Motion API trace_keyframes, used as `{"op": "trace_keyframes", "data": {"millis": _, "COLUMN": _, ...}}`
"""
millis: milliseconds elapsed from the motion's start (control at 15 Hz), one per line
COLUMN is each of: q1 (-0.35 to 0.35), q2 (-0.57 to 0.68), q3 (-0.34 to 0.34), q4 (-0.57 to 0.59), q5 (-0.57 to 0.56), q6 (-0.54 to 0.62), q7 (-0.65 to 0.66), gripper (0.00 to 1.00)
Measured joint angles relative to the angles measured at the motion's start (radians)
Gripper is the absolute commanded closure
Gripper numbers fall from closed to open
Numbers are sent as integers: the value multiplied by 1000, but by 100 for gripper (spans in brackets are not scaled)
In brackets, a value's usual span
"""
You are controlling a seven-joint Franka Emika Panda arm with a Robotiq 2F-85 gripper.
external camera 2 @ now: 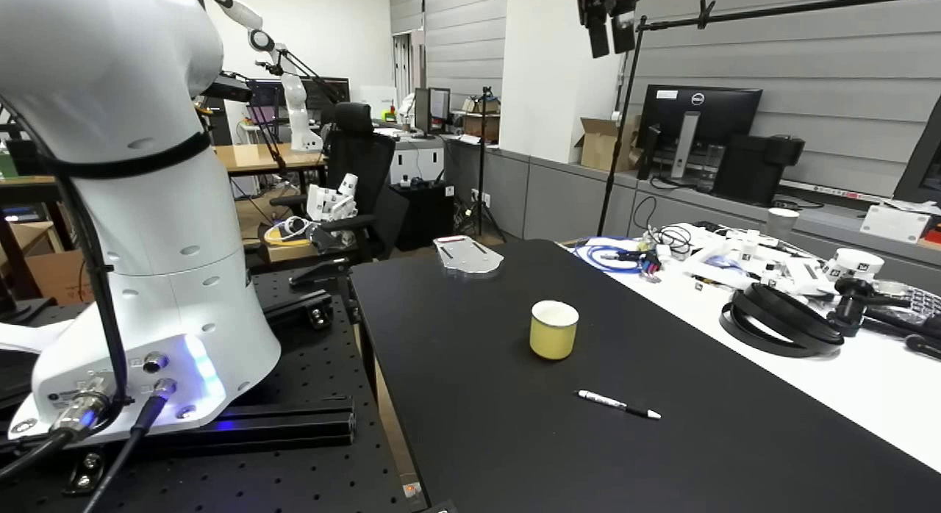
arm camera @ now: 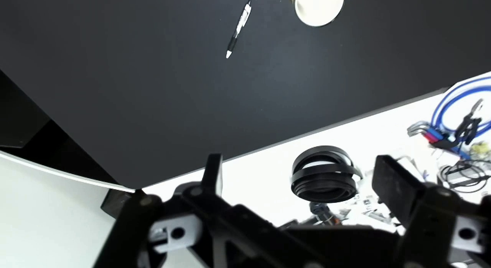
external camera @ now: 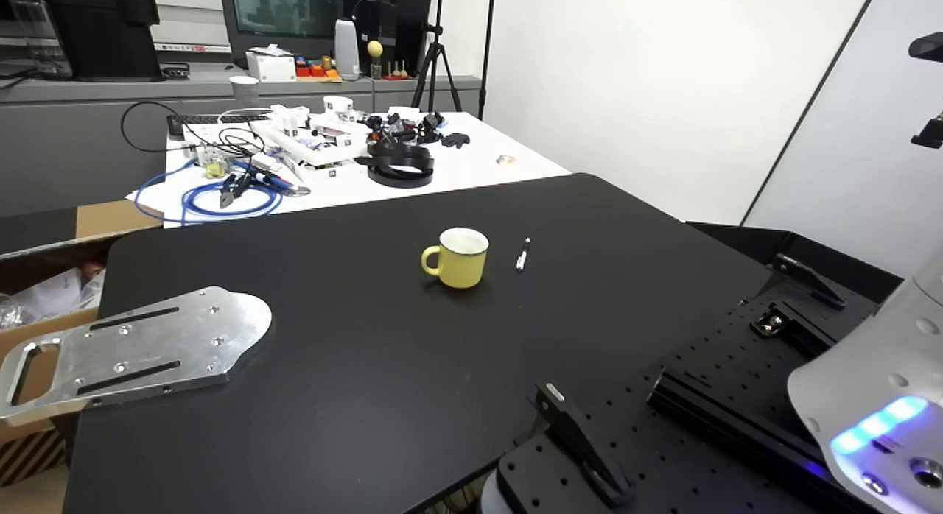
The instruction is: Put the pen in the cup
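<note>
As the wrist view shows, pen (arm camera: 239, 28) lies on table (arm camera: 165, 91), up-frame and left of gripper (arm camera: 300, 174), long axis roughly across the closing line; gripper spread, empty; cup (arm camera: 319, 7) upright, right of pen, near it. Judged: little wrist turn needed.

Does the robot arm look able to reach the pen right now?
Probably, yes. The pen lies in the open on the black table, apart from the mug, with nothing covering it. The gripper is open and empty, but would likely have to move over and down.
</note>
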Motion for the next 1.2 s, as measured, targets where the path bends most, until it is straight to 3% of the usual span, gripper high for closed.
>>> {"op": "trace_keyframes", "data": {"millis": 400, "q1": -74, "q2": 153, "q3": -38, "q4": 91, "q5": -73, "q6": 88, "q7": 241, "gripper": 0}}
{"op": "trace_keyframes", "data": {"millis": 733, "q1": -68, "q2": 307, "q3": -64, "q4": 208, "q5": -176, "q6": 113, "q7": 520, "gripper": 0}}
{"op": "trace_keyframes", "data": {"millis": 1200, "q1": -50, "q2": 366, "q3": -80, "q4": 260, "q5": -176, "q6": 110, "q7": 558, "gripper": 0}}
